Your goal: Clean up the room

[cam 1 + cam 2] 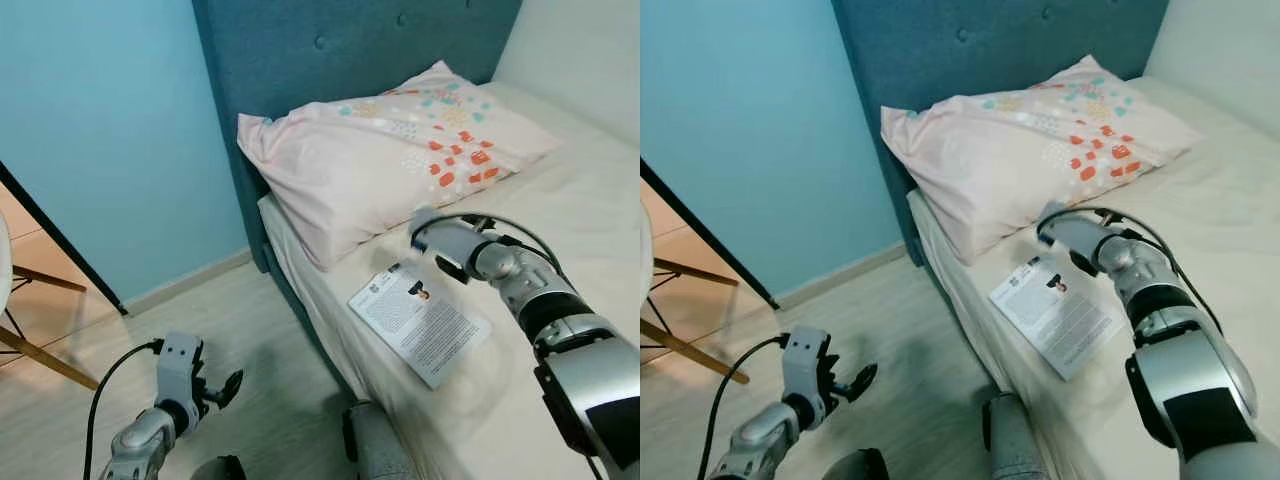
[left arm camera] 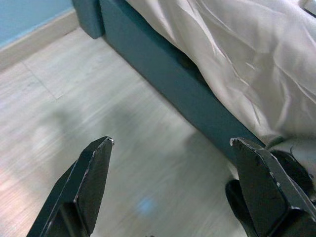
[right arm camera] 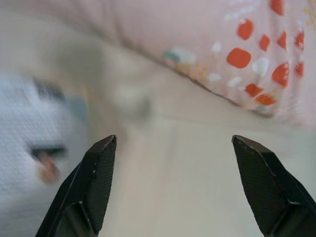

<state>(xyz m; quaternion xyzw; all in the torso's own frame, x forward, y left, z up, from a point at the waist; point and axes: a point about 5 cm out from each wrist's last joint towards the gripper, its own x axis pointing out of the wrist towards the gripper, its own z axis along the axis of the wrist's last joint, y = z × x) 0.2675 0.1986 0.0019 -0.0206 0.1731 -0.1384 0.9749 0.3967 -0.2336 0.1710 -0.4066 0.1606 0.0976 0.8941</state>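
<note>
Bed (image 1: 560, 200) w/ leaflet (image 1: 420, 320) — right gripper (image 3: 173, 187) wide open above it, holding nothing.

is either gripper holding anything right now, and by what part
Nothing is held. The right gripper is open above the bed near the leaflet; the left gripper is open over the floor.

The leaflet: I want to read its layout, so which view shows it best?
The left eye view: the whole leaflet lies sharp on the bed. The right eye view shows it similarly. The right wrist view catches a blurred part; the left wrist view faces floor.
</note>
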